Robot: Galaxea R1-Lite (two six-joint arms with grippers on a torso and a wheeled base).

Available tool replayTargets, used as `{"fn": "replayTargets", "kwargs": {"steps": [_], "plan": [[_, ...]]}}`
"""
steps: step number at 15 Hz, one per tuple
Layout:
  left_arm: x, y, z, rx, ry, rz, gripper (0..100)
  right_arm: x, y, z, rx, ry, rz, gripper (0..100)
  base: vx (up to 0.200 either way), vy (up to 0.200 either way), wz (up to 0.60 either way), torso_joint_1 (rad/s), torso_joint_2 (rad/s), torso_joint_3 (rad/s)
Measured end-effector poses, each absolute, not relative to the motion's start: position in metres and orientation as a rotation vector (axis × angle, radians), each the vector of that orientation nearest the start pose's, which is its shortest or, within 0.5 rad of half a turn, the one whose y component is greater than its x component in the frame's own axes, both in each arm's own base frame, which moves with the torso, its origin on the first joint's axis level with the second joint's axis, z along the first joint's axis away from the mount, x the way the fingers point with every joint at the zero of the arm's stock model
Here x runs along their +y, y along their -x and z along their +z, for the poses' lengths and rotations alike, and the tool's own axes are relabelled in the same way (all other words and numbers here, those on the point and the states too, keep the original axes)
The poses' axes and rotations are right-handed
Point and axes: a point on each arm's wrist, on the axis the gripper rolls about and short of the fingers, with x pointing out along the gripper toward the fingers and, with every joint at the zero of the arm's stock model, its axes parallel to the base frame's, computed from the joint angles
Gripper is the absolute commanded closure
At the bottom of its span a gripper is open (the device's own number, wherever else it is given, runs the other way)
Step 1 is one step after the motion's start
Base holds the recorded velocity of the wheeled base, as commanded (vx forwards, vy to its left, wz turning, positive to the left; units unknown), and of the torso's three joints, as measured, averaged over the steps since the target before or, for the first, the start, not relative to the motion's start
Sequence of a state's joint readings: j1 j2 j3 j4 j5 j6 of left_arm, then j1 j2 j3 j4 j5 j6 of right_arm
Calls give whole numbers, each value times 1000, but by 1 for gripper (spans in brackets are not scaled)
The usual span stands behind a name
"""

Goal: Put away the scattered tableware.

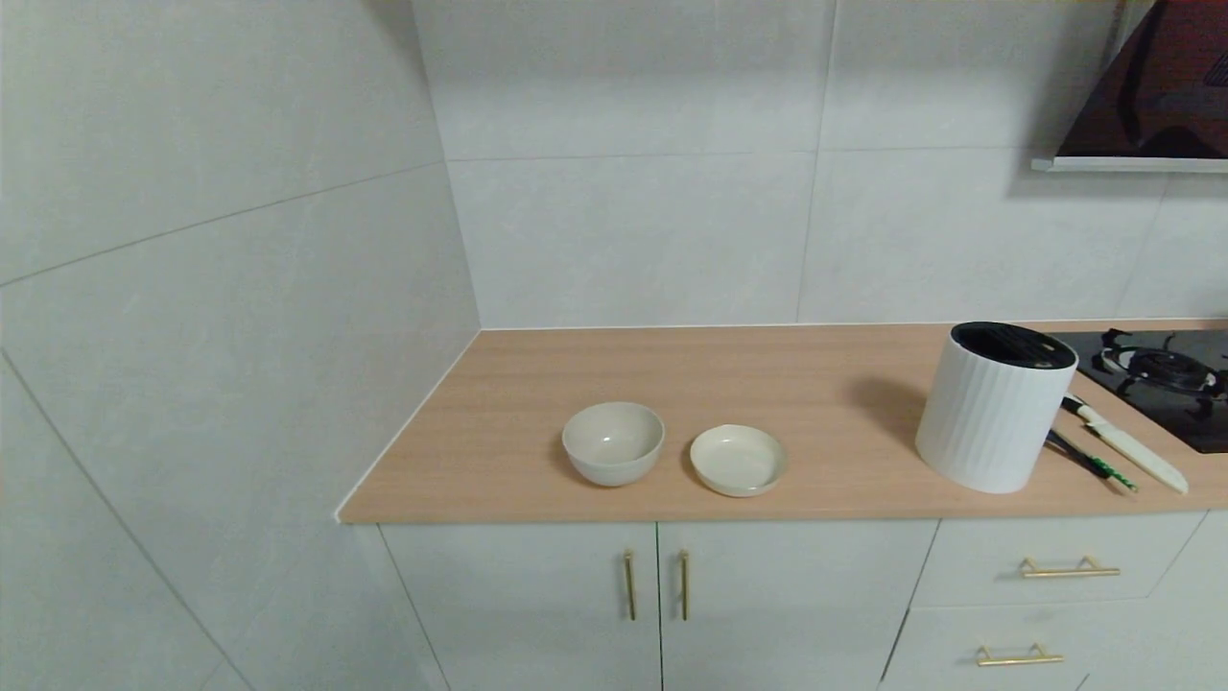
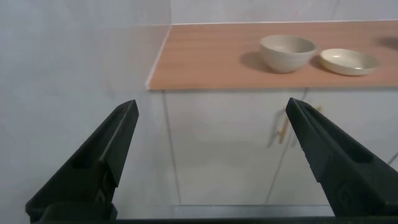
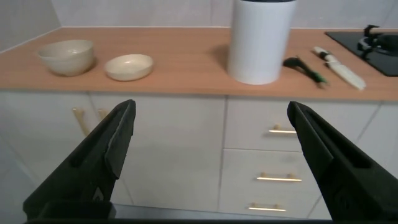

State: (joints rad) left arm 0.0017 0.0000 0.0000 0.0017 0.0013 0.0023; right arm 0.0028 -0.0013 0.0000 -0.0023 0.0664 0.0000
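A cream bowl (image 1: pixel 613 441) (image 2: pixel 287 53) (image 3: pixel 67 56) and a shallow cream dish (image 1: pixel 738 460) (image 2: pixel 348 61) (image 3: pixel 129 66) sit side by side near the front of the wooden counter (image 1: pixel 767 384). At the right stands a white ribbed holder (image 1: pixel 995 406) (image 3: pixel 260 38) with a dark top. Just past it lie dark chopsticks (image 1: pixel 1094 463) (image 3: pixel 306 67) and a white-bladed knife (image 1: pixel 1124 443) (image 3: pixel 339 66). My left gripper (image 2: pixel 208 112) is open, low in front of the cabinet, below and left of the bowl. My right gripper (image 3: pixel 211 112) is open, below the counter edge, facing the drawers.
White cabinet doors (image 1: pixel 652 595) and drawers (image 1: pixel 1065 566) with gold handles run under the counter. A gas hob (image 1: pixel 1166 379) sits at the far right under a range hood (image 1: pixel 1146 91). Tiled walls close the counter's left and back.
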Motion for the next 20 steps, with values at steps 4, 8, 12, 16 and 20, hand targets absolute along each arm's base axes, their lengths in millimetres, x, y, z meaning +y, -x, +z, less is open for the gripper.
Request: {"fn": "replayTargets", "kwargs": {"steps": [4, 8, 12, 16, 20], "plan": [[0, 23, 75, 2, -3, 3, 0, 1, 23, 76, -4, 0, 68, 0, 0, 0, 0, 0, 0, 0], [0, 23, 75, 2, -3, 3, 0, 1, 23, 76, -4, 0, 69, 0, 0, 0, 0, 0, 0, 0], [0, 23, 75, 1, -3, 3, 0, 1, 23, 76, -4, 0, 69, 0, 0, 0, 0, 0, 0, 0], [0, 23, 75, 2, -3, 3, 0, 1, 23, 76, -4, 0, 69, 0, 0, 0, 0, -29, 60, 34], [0, 23, 75, 2, -3, 3, 0, 1, 23, 76, -4, 0, 69, 0, 0, 0, 0, -207, 453, 243]]}}
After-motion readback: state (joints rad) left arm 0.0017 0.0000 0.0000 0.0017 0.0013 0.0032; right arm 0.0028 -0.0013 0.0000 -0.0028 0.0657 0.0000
